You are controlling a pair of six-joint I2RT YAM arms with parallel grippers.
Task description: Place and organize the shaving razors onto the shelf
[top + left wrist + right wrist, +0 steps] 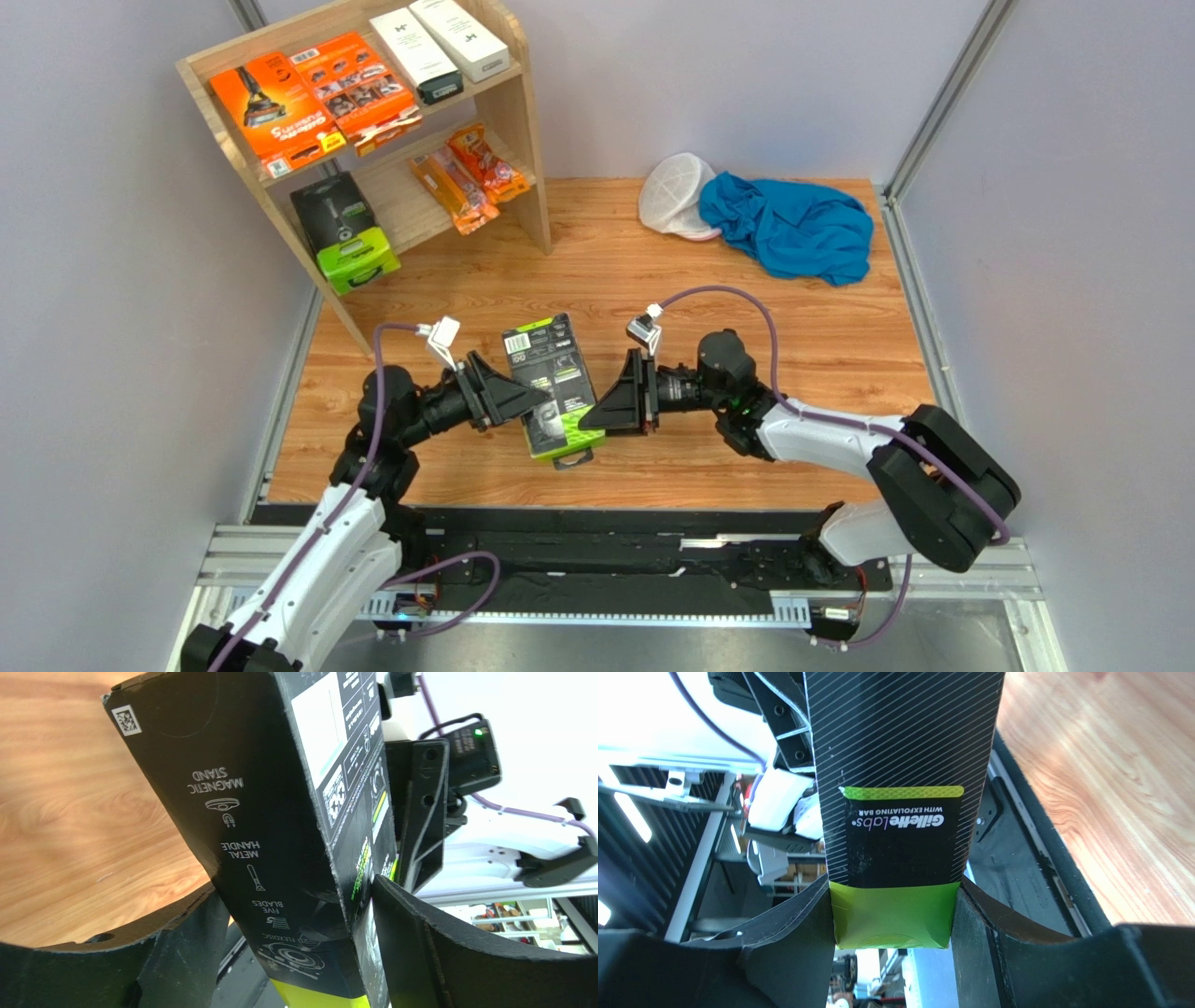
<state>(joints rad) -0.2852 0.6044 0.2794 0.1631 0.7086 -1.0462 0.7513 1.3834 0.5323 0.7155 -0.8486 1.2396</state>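
Observation:
A black-and-lime-green razor pack (551,375) is held above the wooden floor by my right gripper. My left gripper (522,406) is closing on its left side; in the left wrist view (295,903) the pack (281,812) fills the gap between the fingers. My right gripper (601,406) is shut on the lime end (892,917), seen in the right wrist view (892,896). The shelf (526,133) stands at the far left. Its top tier holds two flat orange packs (274,109) and two white boxes (417,53). Its lower tier holds the other black-and-lime pack (344,231) and two small orange packets (470,175).
A blue cloth (786,224) and a white mesh cap (676,196) lie at the far right of the wooden floor. Grey walls close in both sides. A black rail (631,560) runs along the near edge by the arm bases.

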